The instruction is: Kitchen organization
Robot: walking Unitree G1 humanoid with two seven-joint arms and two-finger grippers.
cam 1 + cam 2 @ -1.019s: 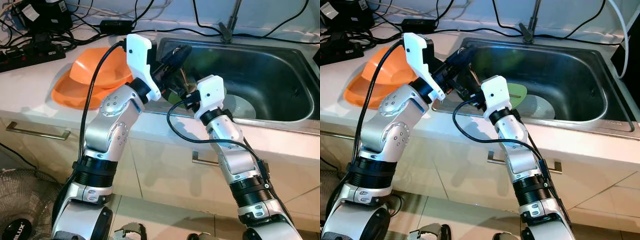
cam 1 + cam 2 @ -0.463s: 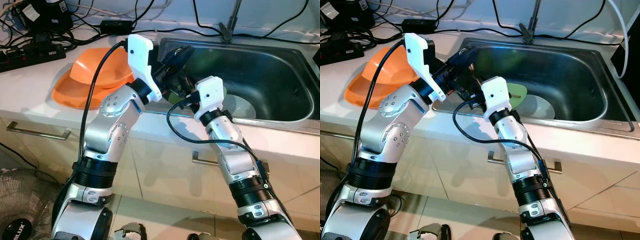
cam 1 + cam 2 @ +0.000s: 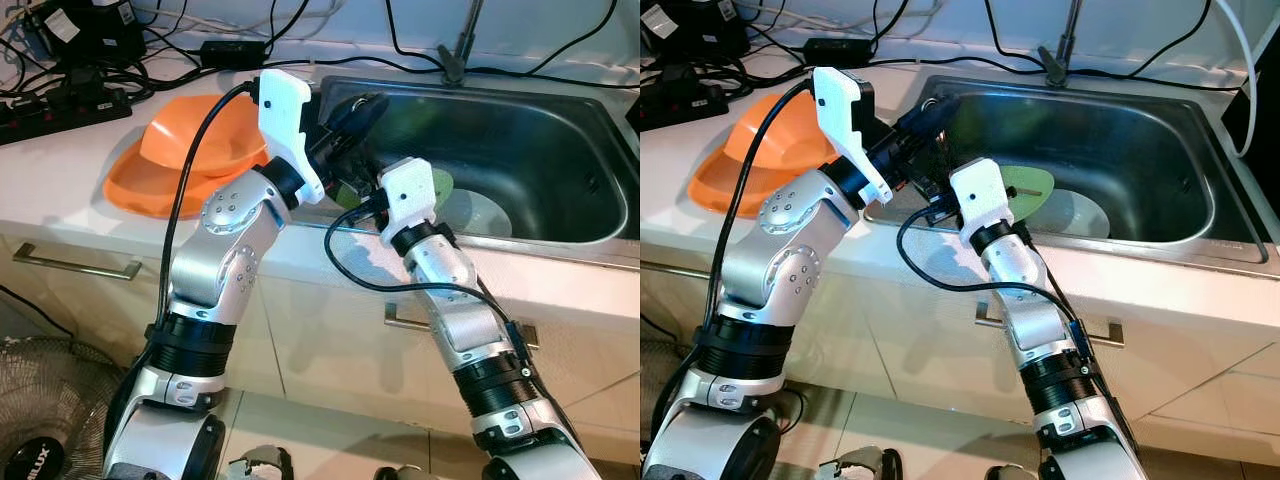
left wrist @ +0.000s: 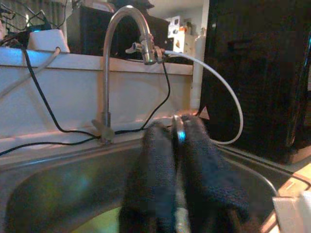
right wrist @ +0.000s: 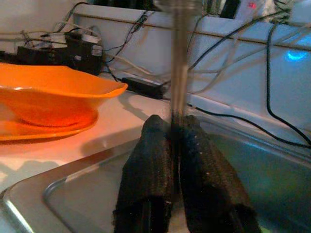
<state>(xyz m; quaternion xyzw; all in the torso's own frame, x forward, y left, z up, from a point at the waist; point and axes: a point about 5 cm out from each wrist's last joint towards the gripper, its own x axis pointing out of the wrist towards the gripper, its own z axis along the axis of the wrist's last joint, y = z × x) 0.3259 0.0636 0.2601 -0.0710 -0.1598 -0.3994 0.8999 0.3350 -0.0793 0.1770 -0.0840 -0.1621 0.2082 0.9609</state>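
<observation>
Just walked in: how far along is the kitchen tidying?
Looks done: orange plastic bowls sit nested on the counter. In hand: left gripper and right gripper are both shut on a thin metal utensil at the steel sink edge. Left: green plate and pale plate lie in the sink.

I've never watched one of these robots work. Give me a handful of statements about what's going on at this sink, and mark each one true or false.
1. Both grippers are over the left end of the steel sink. True.
2. The right gripper is shut on a thin metal piece. True; its black fingers pinch the shaft.
3. The orange dishes lie inside the sink. False; they sit on the counter, left of the sink.
4. The left gripper is wide open. False; its fingers are closed on a thin metal piece, which shows between the tips.
5. A green plate and a pale plate lie in the sink. True.
6. The counter behind the orange dishes is bare. False; black cables lie there.
</observation>
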